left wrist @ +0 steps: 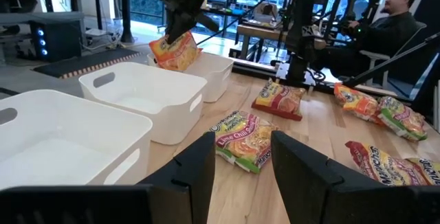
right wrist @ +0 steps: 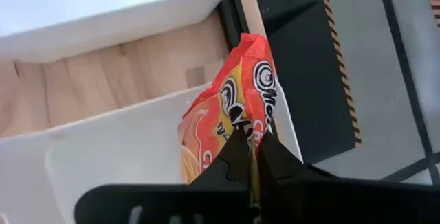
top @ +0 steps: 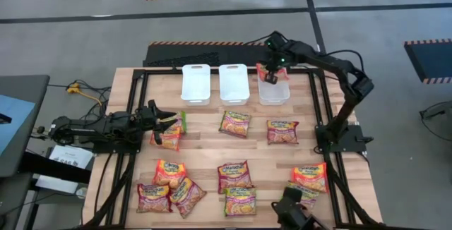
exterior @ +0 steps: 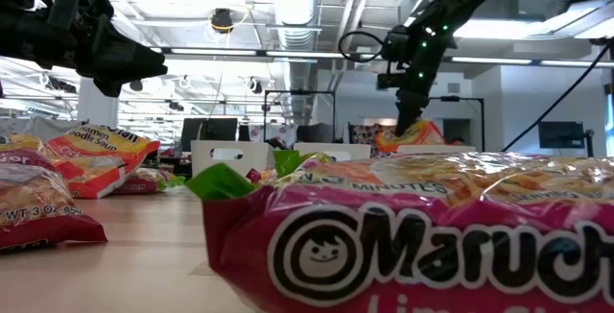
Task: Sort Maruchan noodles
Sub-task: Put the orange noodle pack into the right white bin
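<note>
Three white bins stand in a row at the table's far side; the rightmost one (top: 275, 92) lies under my right gripper (top: 270, 77), which is shut on an orange Maruchan packet (right wrist: 230, 107) hanging over it. Several more packets lie flat on the wooden table, among them one (top: 234, 123) and another (top: 282, 131) at mid-table. My left gripper (top: 167, 124) waits at the table's left edge, level and open, above two packets (top: 169, 137). Nothing sits between its fingers (left wrist: 199, 176). My right gripper pinches the orange packet between its two fingers at the packet's upper end (right wrist: 240, 138). The fingers come slanting down from above. The packet hangs tilted below them (left wrist: 173, 51), lifted over the rightmost bin; whether its lower end touches the bin I cannot tell.
The middle bin (top: 234, 82) and left bin (top: 195, 82) stand beside the rightmost one. Packets cluster at the near left (top: 169, 184), near middle (top: 236, 188) and near right (top: 309, 179). A black frame borders the table. A person sits beyond the table (left wrist: 392, 25).
</note>
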{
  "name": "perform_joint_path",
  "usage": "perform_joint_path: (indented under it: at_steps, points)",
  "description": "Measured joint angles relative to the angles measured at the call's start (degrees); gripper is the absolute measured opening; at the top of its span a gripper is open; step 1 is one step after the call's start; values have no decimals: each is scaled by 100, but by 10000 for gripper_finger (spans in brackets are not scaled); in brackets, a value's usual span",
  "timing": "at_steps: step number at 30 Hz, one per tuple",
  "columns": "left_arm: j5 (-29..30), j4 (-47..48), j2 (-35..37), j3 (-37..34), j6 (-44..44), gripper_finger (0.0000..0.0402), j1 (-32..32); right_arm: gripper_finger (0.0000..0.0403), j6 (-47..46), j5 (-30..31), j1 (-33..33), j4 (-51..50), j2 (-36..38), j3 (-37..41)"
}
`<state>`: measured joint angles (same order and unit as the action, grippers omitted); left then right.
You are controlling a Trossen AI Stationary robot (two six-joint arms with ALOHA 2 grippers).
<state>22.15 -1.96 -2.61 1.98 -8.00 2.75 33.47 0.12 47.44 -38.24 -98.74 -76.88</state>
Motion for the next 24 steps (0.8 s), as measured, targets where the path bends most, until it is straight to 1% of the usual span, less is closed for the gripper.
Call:
perform_joint_path:
  at_steps: [3,9,13,20,24]
  points:
    - [-2,1,0,0,1,130,1,9,-2,7,-59,250,0,0]
    - [-3,1,0,0,0,130,0,9,-109,28,38,197,0,0]
    - [-4,1,0,0,1,130,-1,12,-105,174,125,174,0,0]
    - [-6,5,0,0,-1,130,-1,45,-105,146,230,15,0,0]
    - [-6,7,0,0,1,130,-1,52,-70,125,210,9,2,24]
